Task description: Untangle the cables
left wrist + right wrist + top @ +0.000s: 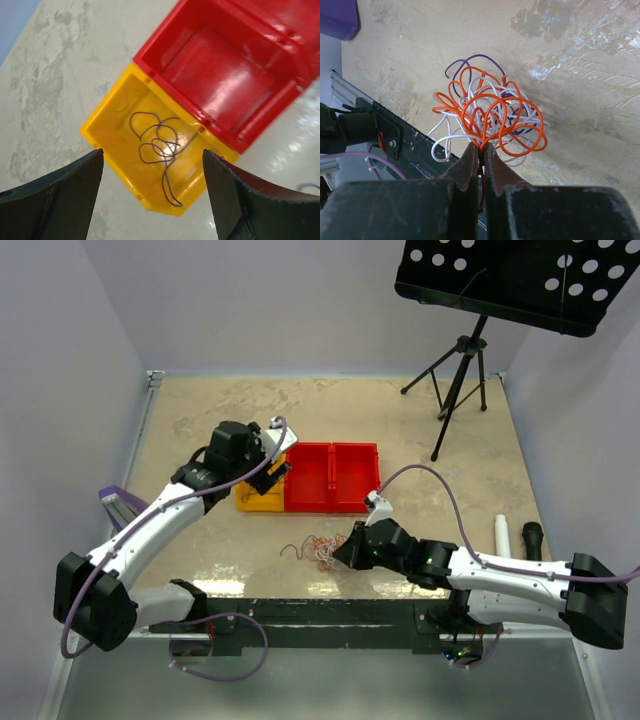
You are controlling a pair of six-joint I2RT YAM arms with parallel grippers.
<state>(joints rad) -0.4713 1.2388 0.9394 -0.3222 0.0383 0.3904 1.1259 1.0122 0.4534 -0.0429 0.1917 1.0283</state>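
Right gripper (347, 548) is sitting on the near side of the red bin (331, 446), low over the table (200, 410). In the right wrist view its jaws are pressed together, pinching one orange loop of the tangle of cables (490, 115) right at the tips of the right gripper (482, 148). The tangle is showing orange, white and dark purple strands, all looped through each other. Whether it is resting on the table or hanging just off it, cannot tell.

From above, the tangle of cables (325, 549) is lying near the red bin's front wall, touching the gripper tips. A loose dark strand (292, 549) is trailing off the tangle on the side away from the gripper.

Left gripper (270, 466) is hovering at the red bin's left side, over the yellow bin (256, 504). In the left wrist view the left gripper (152, 157) is spread wide, nothing between the fingers (75, 185). The yellow bin (100, 125) is butting against the red bin (150, 55), walls touching. One dark cable (160, 145) is lying coiled in loose loops on the yellow bin's floor.

Beyond the red bin, far right, a black music stand (520, 280) is standing on its tripod. Right of the red bin, a white tube (503, 535) and a black cylinder (533, 538) are lying side by side.
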